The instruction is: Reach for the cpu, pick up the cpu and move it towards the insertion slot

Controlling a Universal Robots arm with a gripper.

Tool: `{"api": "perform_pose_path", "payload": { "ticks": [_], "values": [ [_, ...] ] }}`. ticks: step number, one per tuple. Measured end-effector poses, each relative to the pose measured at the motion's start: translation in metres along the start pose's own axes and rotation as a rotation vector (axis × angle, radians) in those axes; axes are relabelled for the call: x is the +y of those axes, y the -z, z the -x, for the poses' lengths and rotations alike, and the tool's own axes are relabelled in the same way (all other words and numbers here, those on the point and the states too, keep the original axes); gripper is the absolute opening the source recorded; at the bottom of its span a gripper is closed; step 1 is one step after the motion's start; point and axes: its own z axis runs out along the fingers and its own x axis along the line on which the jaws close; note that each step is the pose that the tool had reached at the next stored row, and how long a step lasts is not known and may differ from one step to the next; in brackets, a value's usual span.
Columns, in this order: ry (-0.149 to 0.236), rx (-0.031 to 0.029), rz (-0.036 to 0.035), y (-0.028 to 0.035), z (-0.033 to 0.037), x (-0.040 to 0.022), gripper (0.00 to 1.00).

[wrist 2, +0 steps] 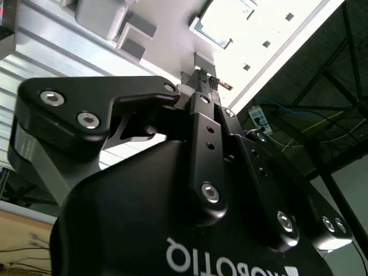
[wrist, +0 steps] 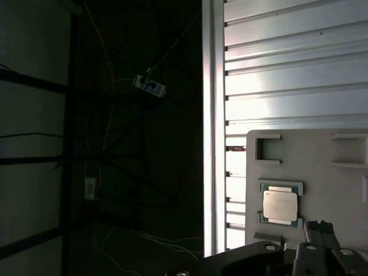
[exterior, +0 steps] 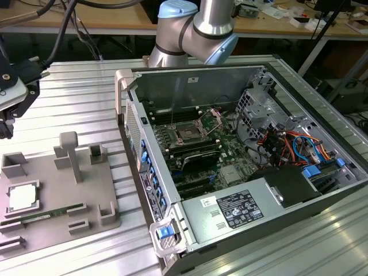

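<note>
Currently closed, empty black fingers (wrist: 313, 230) hover near silvery square cpu (wrist: 280, 205) in grey plastic tray (wrist: 310, 155) on ribbed metal desk (wrist: 287, 86).

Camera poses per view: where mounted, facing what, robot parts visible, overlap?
Exterior view: off-robot, looking down on the open computer case and grey plastic tray; silver arm joint shows.
First wrist view: on the wrist, facing the tray's square silvery cpu; black gripper shows.
Second wrist view: behind the gripper, looking along it at the tray.
Shared: both wrist views show gripper and tray.

Probably a lab: cluttered workbenches (exterior: 103, 20) behind.
</note>
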Motion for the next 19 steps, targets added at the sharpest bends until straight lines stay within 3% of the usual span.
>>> {"api": "perform_pose_path", "payload": {
  "ticks": [11,17,18,19],
  "values": [
    [0.0,0.0035,-0.0002,-0.0038,-0.0237,0.0009,0.11],
    [0.0,0.0037,-0.0007,-0.0048,-0.0253,0.0018,0.48],
    [0.001,0.0037,-0.0011,-0.0089,-0.0267,0.0038,0.6],
    [0.0,0.0038,-0.0011,-0.0109,-0.0274,0.0051,0.6]
  ]
}}
